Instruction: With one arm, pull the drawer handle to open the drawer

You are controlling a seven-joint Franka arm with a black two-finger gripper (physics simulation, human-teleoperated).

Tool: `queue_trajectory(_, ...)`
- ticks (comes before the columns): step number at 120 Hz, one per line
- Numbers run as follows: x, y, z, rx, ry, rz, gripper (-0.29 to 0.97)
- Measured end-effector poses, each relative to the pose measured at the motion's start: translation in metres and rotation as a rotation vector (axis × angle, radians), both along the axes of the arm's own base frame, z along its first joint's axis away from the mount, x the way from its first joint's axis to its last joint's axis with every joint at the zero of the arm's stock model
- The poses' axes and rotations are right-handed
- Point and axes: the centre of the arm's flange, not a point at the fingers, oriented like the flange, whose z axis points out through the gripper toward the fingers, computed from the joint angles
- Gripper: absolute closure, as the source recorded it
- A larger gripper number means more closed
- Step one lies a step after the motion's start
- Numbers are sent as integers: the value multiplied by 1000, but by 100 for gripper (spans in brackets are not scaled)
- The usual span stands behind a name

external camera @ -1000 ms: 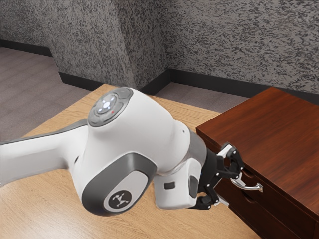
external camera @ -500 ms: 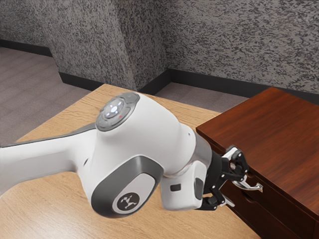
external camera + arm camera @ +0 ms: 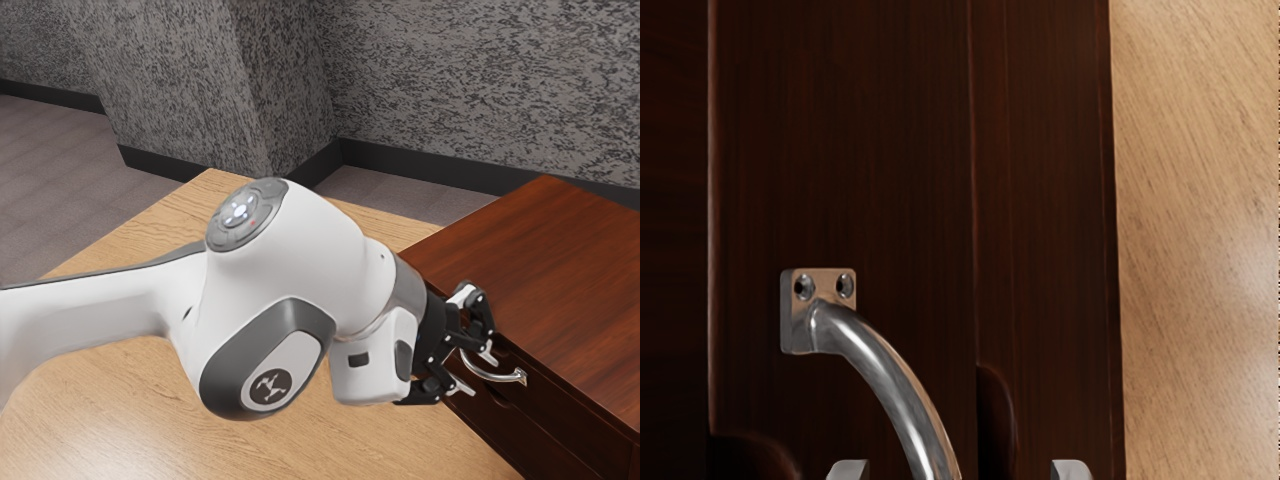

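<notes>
A dark wooden cabinet (image 3: 545, 260) stands on the table at the exterior view's right. Its top drawer (image 3: 545, 410) faces the arm and sits flush with the cabinet front. A curved metal handle (image 3: 497, 372) sticks out from the drawer front; the wrist view shows the same handle (image 3: 875, 365) close up, bolted to the wood by a small plate. My gripper (image 3: 463, 350) is open right at the handle's near end, one finger above it and one below. Two fingertips (image 3: 847, 468) show on either side of the handle bar, apart from it.
The light wooden table (image 3: 120, 420) stretches to the exterior view's left under my arm. Beside the drawer front, the table top (image 3: 1200, 250) is bare. Speckled grey walls and a dark skirting stand behind.
My arm has pushed toward the exterior view's right, bringing the open gripper closer onto the handle. The drawer has not moved.
</notes>
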Motion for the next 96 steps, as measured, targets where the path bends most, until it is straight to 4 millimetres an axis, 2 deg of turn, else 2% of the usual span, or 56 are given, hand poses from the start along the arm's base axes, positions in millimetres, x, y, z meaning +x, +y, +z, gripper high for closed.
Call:
queue_trajectory(44, -7, 3, 2, 5, -7, 3, 65)
queue_trajectory(96, -33, 10, 1, 28, -14, 4, 66)
